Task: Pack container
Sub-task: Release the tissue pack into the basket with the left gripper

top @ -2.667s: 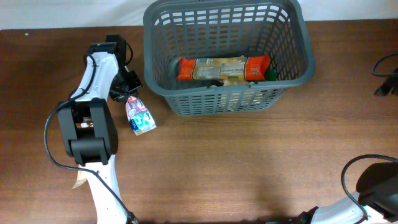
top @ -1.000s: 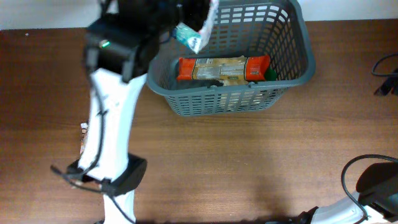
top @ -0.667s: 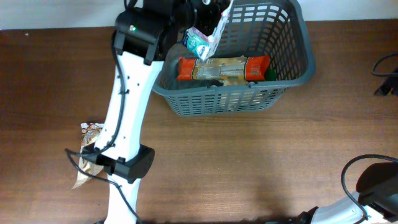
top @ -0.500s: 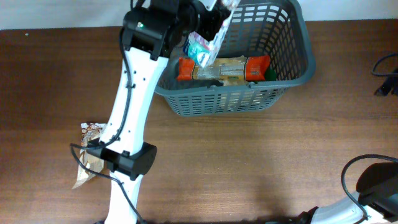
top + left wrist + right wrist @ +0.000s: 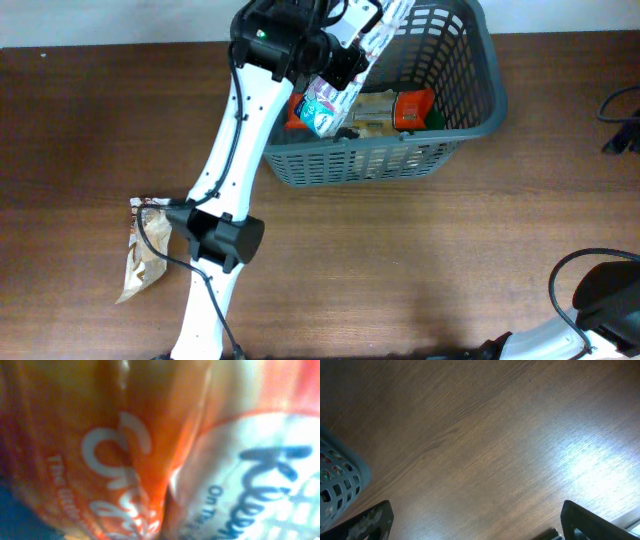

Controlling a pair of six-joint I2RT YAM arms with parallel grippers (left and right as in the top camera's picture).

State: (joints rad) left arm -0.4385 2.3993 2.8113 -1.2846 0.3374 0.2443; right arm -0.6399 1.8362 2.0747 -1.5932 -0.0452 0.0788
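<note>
The container (image 5: 372, 162), a large dark grey slotted basket, stands at the back of the wooden table. A long orange and tan package (image 5: 408, 104) lies on its floor. My left gripper (image 5: 346, 68) reaches over the basket's left side, shut on a white and teal tissue packet (image 5: 322, 106) that hangs just above the orange package. The left wrist view is a blurred close-up of the orange package (image 5: 100, 435) beside the tissue packet (image 5: 260, 460); its fingers do not show. My right gripper (image 5: 480, 522) hangs open over bare table, with the container's corner (image 5: 340, 480) at the left.
A brown snack bag (image 5: 140, 255) lies on the table near the left arm's base. Something green (image 5: 438, 119) sits at the right end of the orange package. A black cable (image 5: 620, 112) lies at the right edge. The right arm's base (image 5: 600, 300) fills the bottom right corner.
My left arm has carried the tissue packet up and to the right, from the table left of the basket to over the orange package. The right gripper has stayed open.
</note>
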